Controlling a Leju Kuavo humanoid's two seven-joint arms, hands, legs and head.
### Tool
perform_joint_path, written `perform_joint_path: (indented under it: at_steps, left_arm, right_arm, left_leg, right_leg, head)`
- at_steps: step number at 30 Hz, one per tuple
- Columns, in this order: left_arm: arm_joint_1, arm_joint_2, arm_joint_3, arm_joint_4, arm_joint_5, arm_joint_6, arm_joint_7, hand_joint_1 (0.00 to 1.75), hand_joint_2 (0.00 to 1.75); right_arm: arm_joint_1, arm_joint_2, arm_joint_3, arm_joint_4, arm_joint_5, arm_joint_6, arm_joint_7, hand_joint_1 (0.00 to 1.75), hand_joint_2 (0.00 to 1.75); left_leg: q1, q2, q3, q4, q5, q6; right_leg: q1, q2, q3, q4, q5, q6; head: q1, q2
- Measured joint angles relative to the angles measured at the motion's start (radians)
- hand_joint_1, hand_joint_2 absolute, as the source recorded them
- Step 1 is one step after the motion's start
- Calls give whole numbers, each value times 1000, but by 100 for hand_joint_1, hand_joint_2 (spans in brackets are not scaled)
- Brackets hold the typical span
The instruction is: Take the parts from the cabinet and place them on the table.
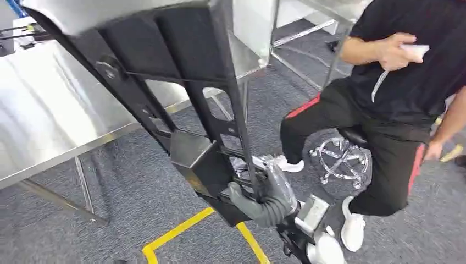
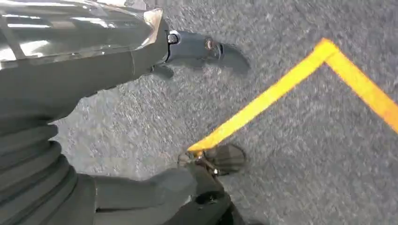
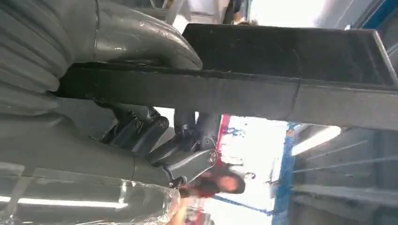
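Note:
A large black metal frame part (image 1: 181, 82) slants from the lower middle up to the top left of the head view. Part of it hangs over the steel table (image 1: 49, 110). My right hand (image 1: 269, 195) grips its lower end, fingers wrapped round a bar. In the right wrist view my right hand (image 3: 117, 93) closes around the same black bar (image 3: 281, 93), thumb on one side and fingers on the other. My left hand (image 2: 70, 79) hangs over the grey carpet with fingers (image 2: 202, 49) and thumb apart and nothing between them.
A person (image 1: 401, 82) in black sits on a stool with a chrome base (image 1: 340, 157) at the right, close to the frame's lower end. Yellow floor tape (image 1: 181, 231) runs across the grey carpet below. More steel furniture legs (image 1: 299, 33) stand at the back.

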Motion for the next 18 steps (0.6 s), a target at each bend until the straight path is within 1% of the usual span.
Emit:
perform_joint_path:
  at_steps: [1, 2, 3, 4, 5, 6, 7, 8, 9, 10, 11, 12, 13, 14, 15, 16, 17, 18]
  left_arm:
    - [-1, 2, 0, 0, 2, 0, 0, 0, 175]
    - [-1, 2, 0, 0, 1, 0, 1, 0, 175]
    - [-3, 0, 0, 0, 1, 0, 1, 0, 175]
    - [-5, 0, 0, 0, 1, 1, 1, 0, 175]
    - [-5, -1, -1, 0, 0, 0, 1, 0, 175]
    - [-3, -2, -1, 0, 0, 0, 1, 0, 175]
    - [-1, -2, -1, 0, 0, 0, 1, 0, 175]
    - [1, -3, 0, 0, 0, 1, 1, 0, 175]
    - [2, -3, 0, 0, 0, 1, 1, 0, 175]
    - [2, -3, 0, 0, 0, 1, 1, 0, 175]
    - [2, -3, 0, 0, 0, 1, 1, 0, 175]
    - [2, -3, 0, 0, 0, 2, 1, 0, 175]
    - [3, 7, 0, 0, 2, 3, 1, 0, 175]
    - [3, 3, -1, 1, 3, 3, 1, 0, 175]
    - [2, 4, 0, 0, 3, 6, 1, 0, 175]
    - [3, 3, 1, 0, 3, 6, 1, 0, 175]
    - [3, 4, 1, 0, 3, 6, 3, 0, 175]
    - [2, 2, 1, 0, 3, 6, 9, 0, 175]
  right_arm:
    - [1, 1, -1, 1, 0, -1, 0, 175, 175]
    - [-2, 1, 0, 1, -1, -1, 0, 175, 175]
    - [-3, 3, -1, 0, -1, -1, -1, 175, 175]
    - [-6, 4, 0, 0, 0, -1, -1, 175, 175]
    - [-9, 6, 1, 0, -1, -1, -1, 175, 175]
    - [-10, 6, 2, 0, -1, 0, -1, 175, 175]
    - [-9, 6, 2, 0, -1, 0, -1, 175, 175]
    - [-9, 6, 3, 0, -1, 0, -1, 175, 175]
    - [-10, 6, 3, 0, -1, 0, -1, 175, 175]
    - [-10, 6, 5, 0, -1, 0, -1, 175, 175]
    - [-12, 7, 6, 0, -1, 0, -1, 175, 175]
    - [-13, 9, 7, 0, -1, 0, -1, 175, 175]
    - [-13, 11, 8, 1, -1, 0, -1, 175, 175]
    - [-16, 11, 11, 2, -1, 0, -1, 175, 175]
    - [-17, 13, 13, 2, -1, 0, 0, 175, 175]
    - [-16, 13, 14, 2, -2, 0, -1, 175, 175]
    - [-17, 12, 14, 2, -1, 0, -1, 175, 175]
    - [-16, 13, 14, 2, -2, 0, -1, 175, 175]
  left_leg:
    - [0, 1, 7, -2, -3, -4]
    - [6, 1, -4, -3, -4, -10]
    - [7, -8, -14, 24, -2, -7]
    - [5, -19, -47, 85, -17, 3]
    - [-2, -25, -100, 169, -47, 10]
    - [-11, -29, -160, 261, -86, 17]
    - [-18, -30, -206, 324, -112, 23]
    - [-26, -31, -236, 351, -118, 31]
    - [-35, -33, -248, 339, -99, 47]
    - [-46, -35, -240, 294, -61, 70]
    - [-59, -40, -216, 220, -1, 96]
    - [-73, -48, -190, 142, 60, 122]
    - [-91, -58, -178, 89, 94, 148]
    - [-93, -59, -175, 79, 68, 154]
    - [-100, -61, -161, 77, 76, 148]
    - [-104, -61, -161, 72, 80, 148]
    - [-105, -60, -153, 61, 84, 147]
    - [-87, -52, -133, 35, 95, 135]
  right_leg:
    - [0, 1, -5, 8, -5, -8]
    - [4, 12, 2, 17, -6, -14]
    - [9, 11, 4, 11, -11, -22]
    - [14, 12, 8, 10, -12, -22]
    - [18, 13, 11, 8, -14, -26]
    - [25, 17, 14, 7, -18, -33]
    - [35, 21, 17, 7, -23, -39]
    - [42, 24, 23, 7, -28, -47]
    - [52, 28, 32, 7, -34, -55]
    - [61, 31, 41, 7, -39, -62]
    - [71, 35, 52, 6, -44, -70]
    - [76, 36, 62, 3, -49, -78]
    - [68, 40, 57, 0, -53, -82]
    - [81, 46, 66, -2, -59, -78]
    - [81, 48, 63, -4, -60, -74]
    - [74, 50, 63, -8, -61, -72]
    - [76, 51, 64, -12, -62, -67]
    - [79, 44, 66, -4, -72, -66]
  head:
    - [-3, 0]
    - [-3, 0]
    - [-9, 0]
    - [-10, 0]
    - [-10, 0]
    - [-10, 0]
    - [-11, 0]
    - [-11, 0]
    - [-11, 0]
    - [-11, 0]
    - [-11, 0]
    - [-10, 0]
    - [-8, 0]
    - [-5, 0]
    - [-6, 0]
    - [-6, 0]
    - [-7, 0]
    - [-7, 0]
